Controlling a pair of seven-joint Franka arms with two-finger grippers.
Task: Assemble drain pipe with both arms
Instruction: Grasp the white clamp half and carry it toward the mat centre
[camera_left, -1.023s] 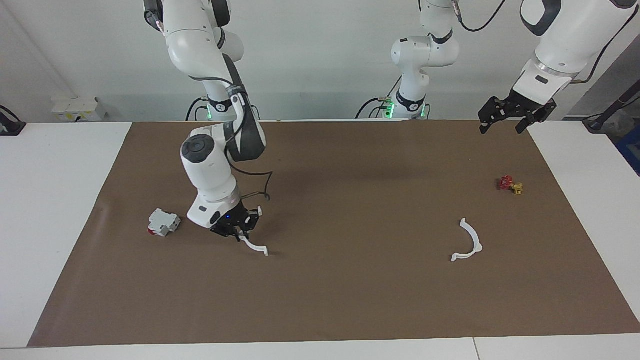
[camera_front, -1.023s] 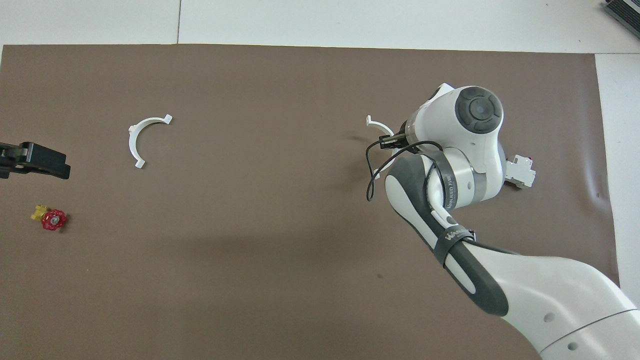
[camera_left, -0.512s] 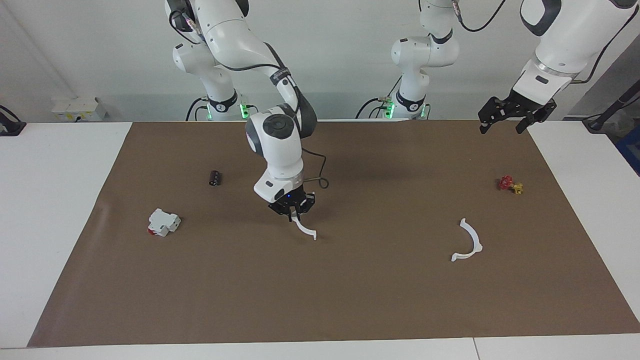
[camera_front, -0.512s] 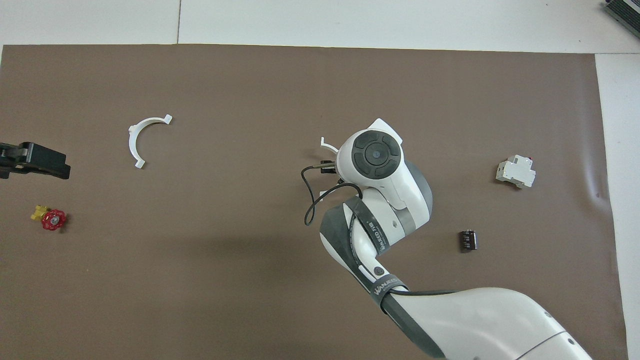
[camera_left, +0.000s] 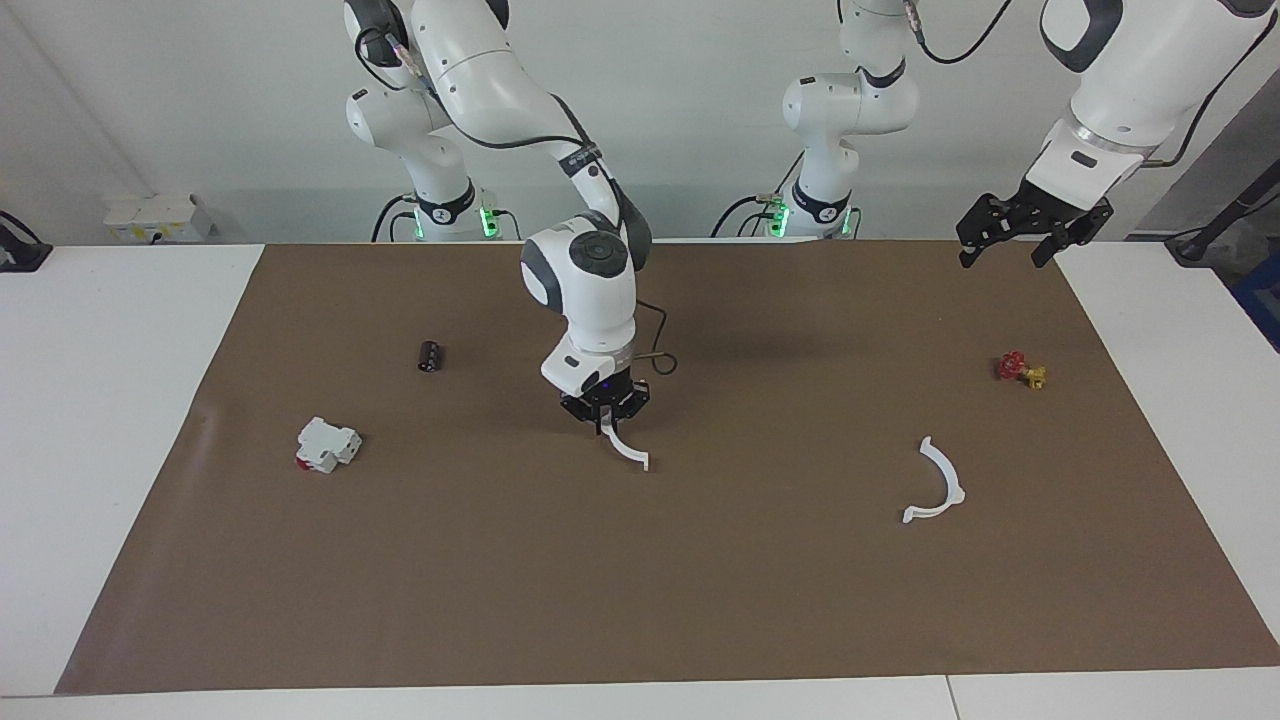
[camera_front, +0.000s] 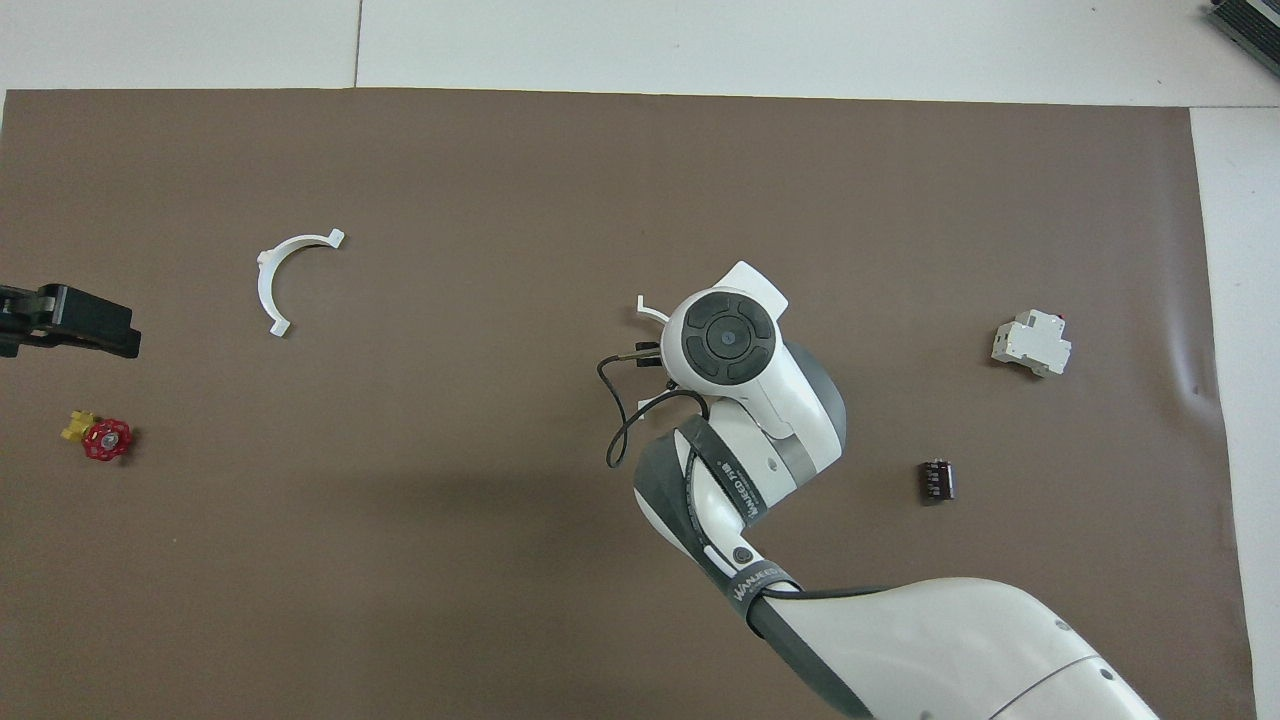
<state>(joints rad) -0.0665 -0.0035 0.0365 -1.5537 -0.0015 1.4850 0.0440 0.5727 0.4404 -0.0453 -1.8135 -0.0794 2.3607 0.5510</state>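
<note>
— Which step are you on?

— Carrying. Your right claw (camera_left: 605, 412) is pinching the middle of a white half ring (camera_left: 628, 449), which hangs below it over the middle of the brown mat (camera_left: 700, 600). The other half ring (camera_left: 938, 482) lies flat on the mat, well apart from that claw, toward the left arm's end.

— And your left claw?

— The left claw (camera_left: 1030, 225) waits in the air with its fingers spread, over the mat's corner; the lying half ring sits nearer to it than to the right claw.

— What does the next move call for?

— I judge you need the left claw down on the lying half, then both halves brought end to end, tabs matched.

— Anything else about?

— A white block with a red end (camera_left: 326, 445), a small black cylinder (camera_left: 429, 356), a red and yellow valve (camera_left: 1020, 369). White tabletop (camera_left: 100, 400) around the mat, plain pale wall above.
</note>
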